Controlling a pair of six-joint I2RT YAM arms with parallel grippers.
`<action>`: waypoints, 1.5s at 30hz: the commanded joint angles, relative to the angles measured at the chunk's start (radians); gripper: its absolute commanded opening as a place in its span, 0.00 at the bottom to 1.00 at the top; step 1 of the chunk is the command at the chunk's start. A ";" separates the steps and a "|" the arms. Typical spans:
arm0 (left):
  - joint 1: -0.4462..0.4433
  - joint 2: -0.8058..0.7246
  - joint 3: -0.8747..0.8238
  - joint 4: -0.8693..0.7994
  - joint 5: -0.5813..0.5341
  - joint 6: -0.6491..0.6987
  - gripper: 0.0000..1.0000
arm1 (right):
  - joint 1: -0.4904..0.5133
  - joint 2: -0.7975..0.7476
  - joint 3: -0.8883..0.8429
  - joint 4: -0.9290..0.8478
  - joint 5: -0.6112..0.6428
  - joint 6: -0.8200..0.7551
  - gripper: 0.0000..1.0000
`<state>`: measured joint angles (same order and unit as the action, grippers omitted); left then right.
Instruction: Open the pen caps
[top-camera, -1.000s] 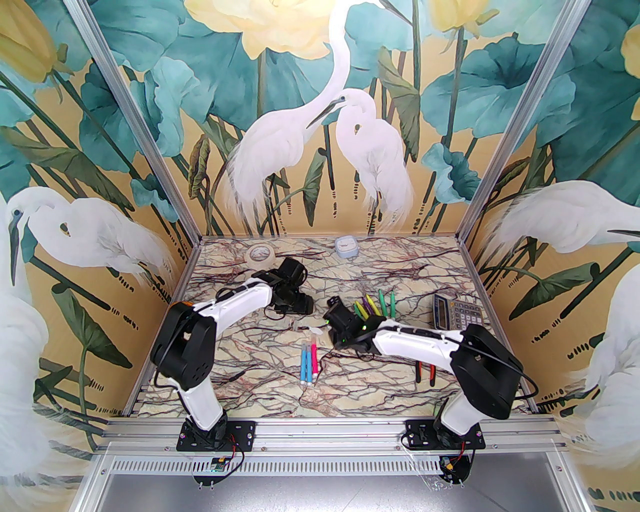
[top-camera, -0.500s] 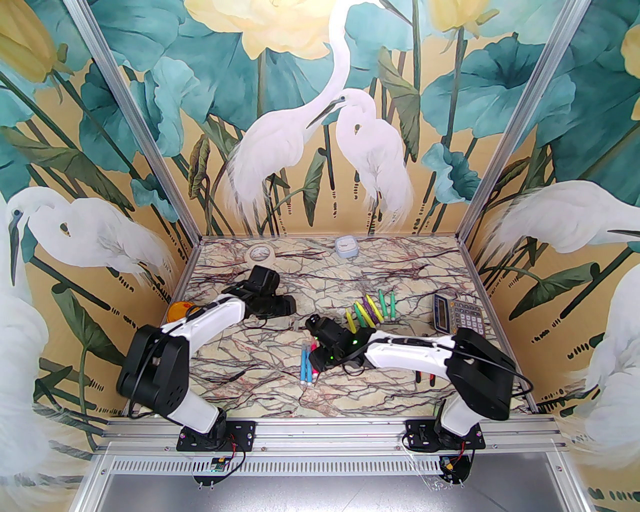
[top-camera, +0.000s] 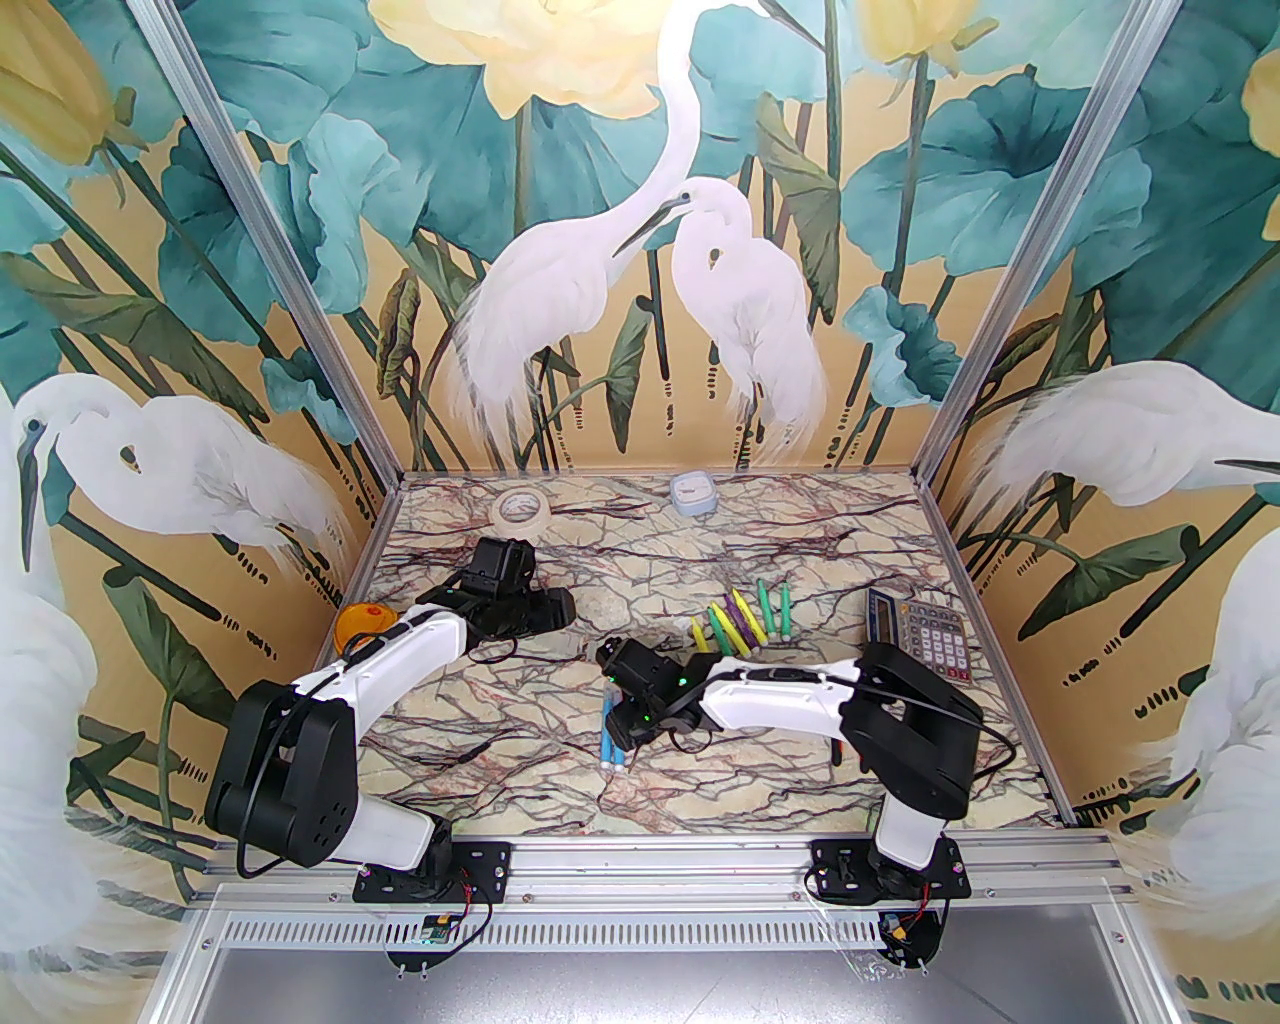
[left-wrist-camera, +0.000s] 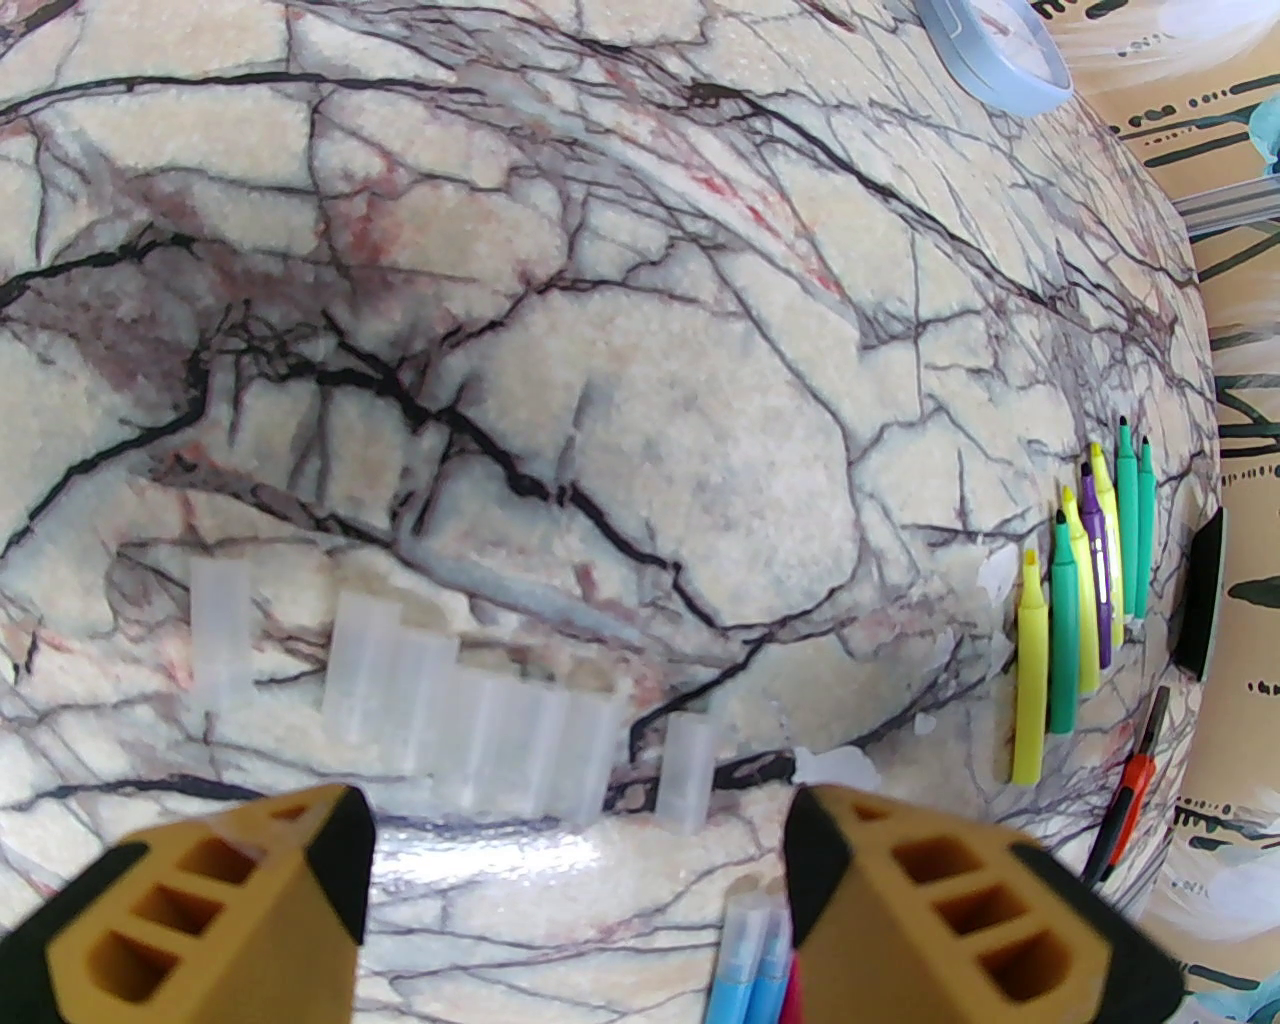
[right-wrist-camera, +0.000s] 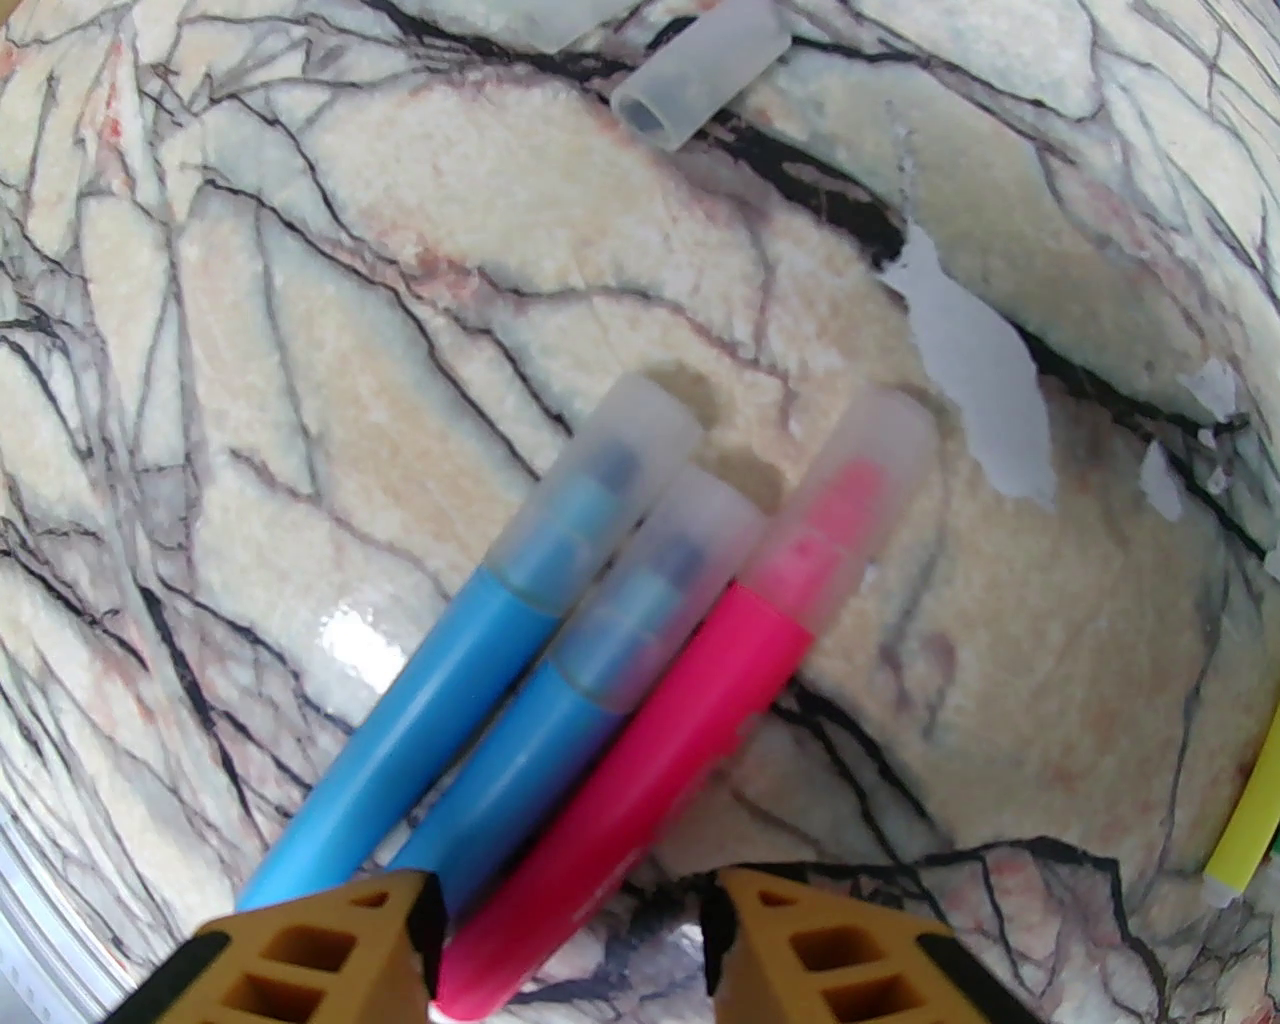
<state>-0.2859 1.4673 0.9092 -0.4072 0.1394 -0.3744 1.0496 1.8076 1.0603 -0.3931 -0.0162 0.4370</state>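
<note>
No text, brand, number or sign is legible. The grey desk calculator (top-camera: 917, 628) at the right of the marble-patterned worktop (top-camera: 560, 720) shows keys and a display too small to read. The purple marker (left-wrist-camera: 1098, 570) bears a pale, illegible imprint.

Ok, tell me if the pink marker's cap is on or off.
On: the pink marker wears its clear cap, with the pink tip showing through it.
</note>
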 joint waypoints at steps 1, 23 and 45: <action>0.009 -0.008 -0.013 0.025 0.028 -0.009 0.72 | 0.009 0.026 0.026 -0.050 0.027 0.020 0.48; 0.011 0.022 0.007 0.045 0.072 -0.023 0.73 | 0.007 0.088 0.095 -0.158 0.163 0.000 0.41; 0.011 0.045 0.015 0.063 0.114 -0.026 0.73 | -0.034 0.150 0.114 -0.153 0.169 0.015 0.18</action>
<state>-0.2813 1.4925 0.9096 -0.3653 0.2169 -0.3840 1.0466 1.9102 1.1942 -0.5655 0.1219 0.4446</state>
